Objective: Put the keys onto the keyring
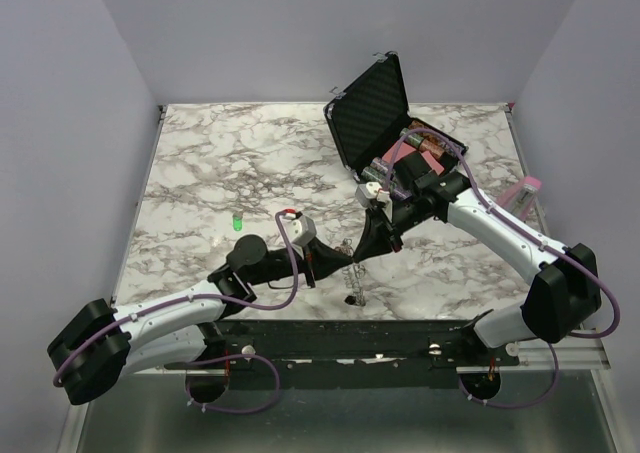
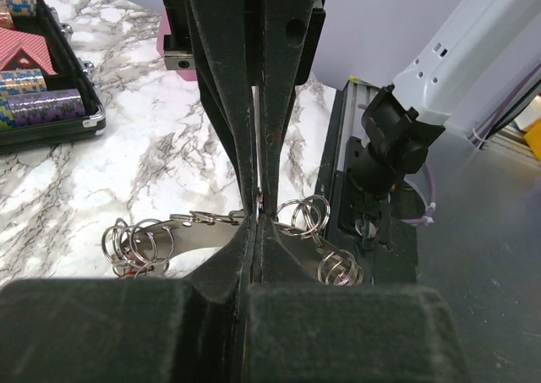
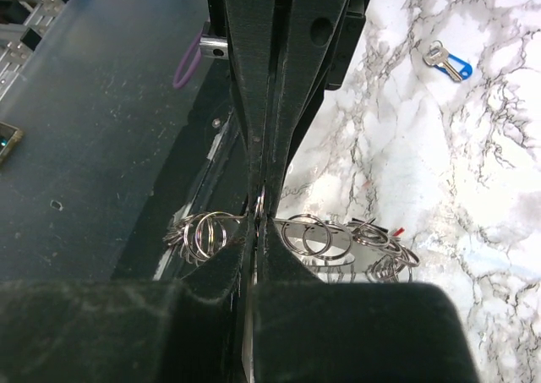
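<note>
Marble-patterned white and grey laminate covers the table (image 1: 220,163), which is boxed in by plain pale lavender-grey walls (image 1: 300,33) at the back and on both sides. A dark metal rail runs along its near edge, where the two arm bases are bolted.

Toward the far right stands an open black hard case (image 1: 370,103), its lid propped up and rows of patterned chips showing inside.

The long silver-grey chain of linked metal rings, the keyring (image 3: 308,235), is strung over the near middle of the table, close to the edge. The left gripper (image 2: 258,207) has its fingers pressed together on one ring of it. The right gripper (image 3: 260,204) is pinched onto another ring, and loops trail off on either side of each grip.

A small key-shaped silver piece with a blue head (image 3: 448,62) lies flat on the marble, well apart from the chain.
</note>
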